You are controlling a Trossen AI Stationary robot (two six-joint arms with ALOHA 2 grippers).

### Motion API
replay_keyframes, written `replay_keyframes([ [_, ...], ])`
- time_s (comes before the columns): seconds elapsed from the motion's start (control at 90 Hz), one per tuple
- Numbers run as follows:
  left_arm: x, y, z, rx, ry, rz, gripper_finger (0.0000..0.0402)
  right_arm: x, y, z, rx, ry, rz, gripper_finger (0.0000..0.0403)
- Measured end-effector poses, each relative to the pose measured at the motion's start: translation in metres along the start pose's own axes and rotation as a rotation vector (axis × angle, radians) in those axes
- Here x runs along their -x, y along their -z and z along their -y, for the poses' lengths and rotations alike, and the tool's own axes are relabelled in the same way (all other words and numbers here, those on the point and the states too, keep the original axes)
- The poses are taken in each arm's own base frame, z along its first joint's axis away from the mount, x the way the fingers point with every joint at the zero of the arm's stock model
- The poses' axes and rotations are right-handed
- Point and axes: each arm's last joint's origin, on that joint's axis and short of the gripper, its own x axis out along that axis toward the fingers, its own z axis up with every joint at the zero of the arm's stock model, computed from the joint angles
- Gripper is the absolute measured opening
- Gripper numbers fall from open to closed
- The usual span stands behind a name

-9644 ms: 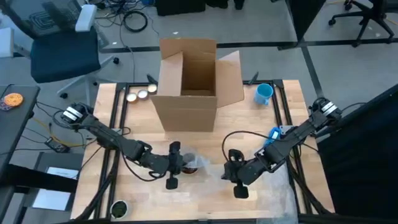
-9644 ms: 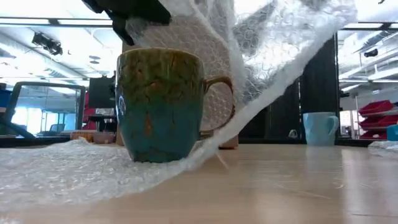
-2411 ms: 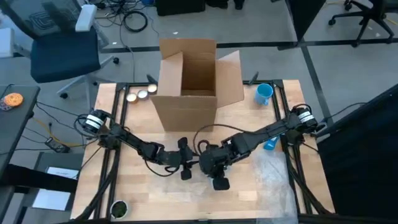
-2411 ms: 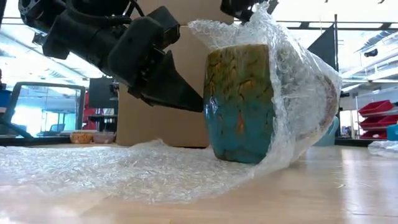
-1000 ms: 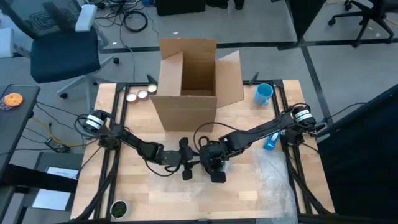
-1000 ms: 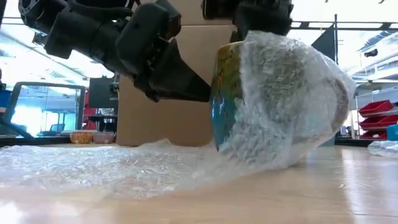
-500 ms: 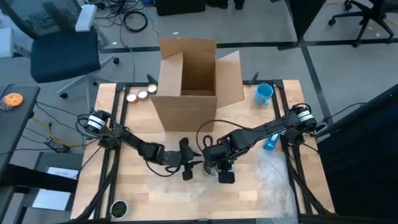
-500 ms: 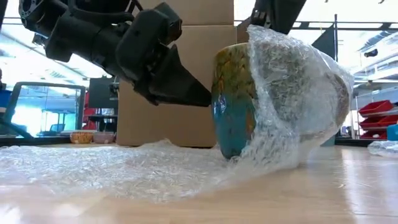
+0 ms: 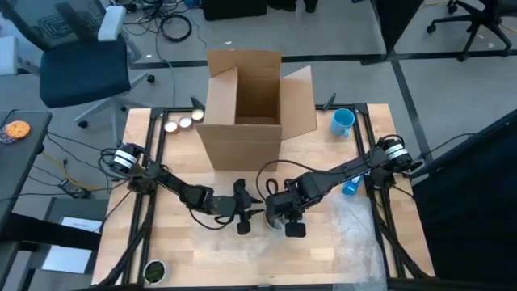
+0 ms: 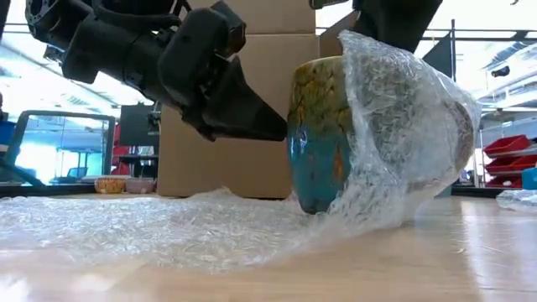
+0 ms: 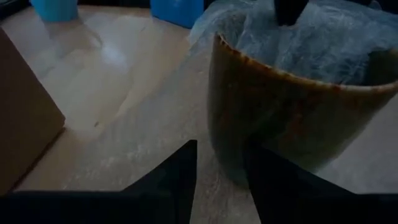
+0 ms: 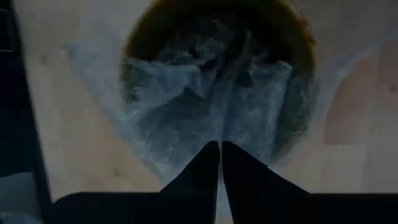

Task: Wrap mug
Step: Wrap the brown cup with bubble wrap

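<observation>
Mid-wrap: my right gripper [image 12: 220,149], jaws pressed together, tucks bubble wrap [image 10: 403,126] into the mug [image 10: 323,134] below them; left gripper [image 11: 221,163] (jaws spread) braces its side; next I roll the rest around.

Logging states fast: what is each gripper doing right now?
Left gripper: open, fingertips against the mug.
Right gripper: shut above the mug's mouth; whether it pinches the bubble wrap cannot be told.

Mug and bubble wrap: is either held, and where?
Left gripper is open beside the mug, holding nothing. Right gripper, shut over the mug's mouth, may pinch the bubble wrap; it cannot be told.
</observation>
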Motion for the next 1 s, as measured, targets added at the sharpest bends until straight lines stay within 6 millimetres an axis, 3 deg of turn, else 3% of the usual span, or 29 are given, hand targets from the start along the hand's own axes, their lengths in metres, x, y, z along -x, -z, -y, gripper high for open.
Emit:
replay_keyframes([
  [0.422, -0.003, 0.002, 0.001, 0.003, -0.003, 0.013, 0.0117, -0.021, -0.001, 0.009, -0.020, -0.020, 0.050, 0.0000],
  [0.689, -0.019, 0.025, 0.003, 0.032, 0.011, 0.016, 0.0117, -0.034, 0.001, 0.012, -0.019, -0.030, 0.081, 0.0000],
  [0.889, -0.022, 0.030, 0.002, 0.036, 0.009, 0.008, 0.0117, -0.034, 0.001, 0.012, 0.003, -0.029, 0.082, 0.0000],
  [1.0, -0.023, 0.030, 0.001, 0.037, 0.008, 0.009, 0.0117, -0.024, -0.002, 0.011, 0.021, -0.023, 0.072, 0.0000],
])
